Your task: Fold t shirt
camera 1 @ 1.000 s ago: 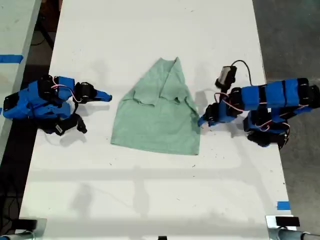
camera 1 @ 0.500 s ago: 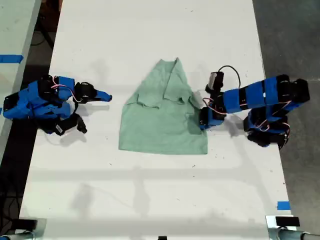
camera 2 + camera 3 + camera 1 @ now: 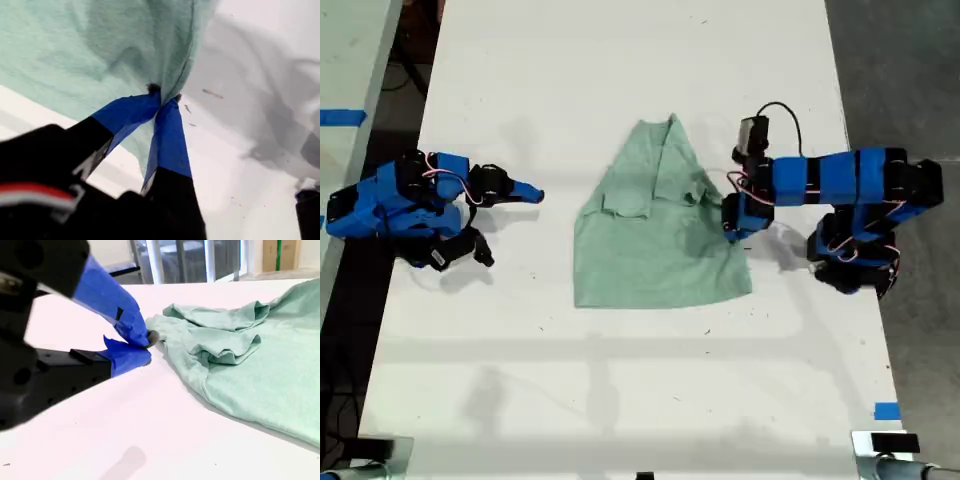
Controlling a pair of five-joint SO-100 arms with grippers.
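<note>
The pale mint-green t shirt (image 3: 655, 240) lies partly folded in the middle of the white table (image 3: 620, 60), narrow at the far end and wide at the near end. My first gripper (image 3: 728, 232) reaches in from the exterior view's right and is shut on the shirt's edge on that side. The first wrist view shows my first gripper (image 3: 162, 97) pinching a fold of the t shirt (image 3: 100, 45) that is lifted off the table. My second gripper (image 3: 535, 194) rests at the exterior view's left, apart from the shirt. In the second wrist view my second gripper (image 3: 145, 347) is shut on nothing, a short gap from the t shirt (image 3: 250, 365).
A blue tape mark (image 3: 886, 410) sits near the table's front corner on the exterior view's right. Another table with blue tape (image 3: 340, 117) stands at the exterior view's left. Dark floor (image 3: 900, 70) runs along the table's edge on the exterior view's right.
My first gripper has closed on the shirt's edge and dragged it toward the exterior view's right; the whole shirt has shifted that way. The second arm has not moved.
</note>
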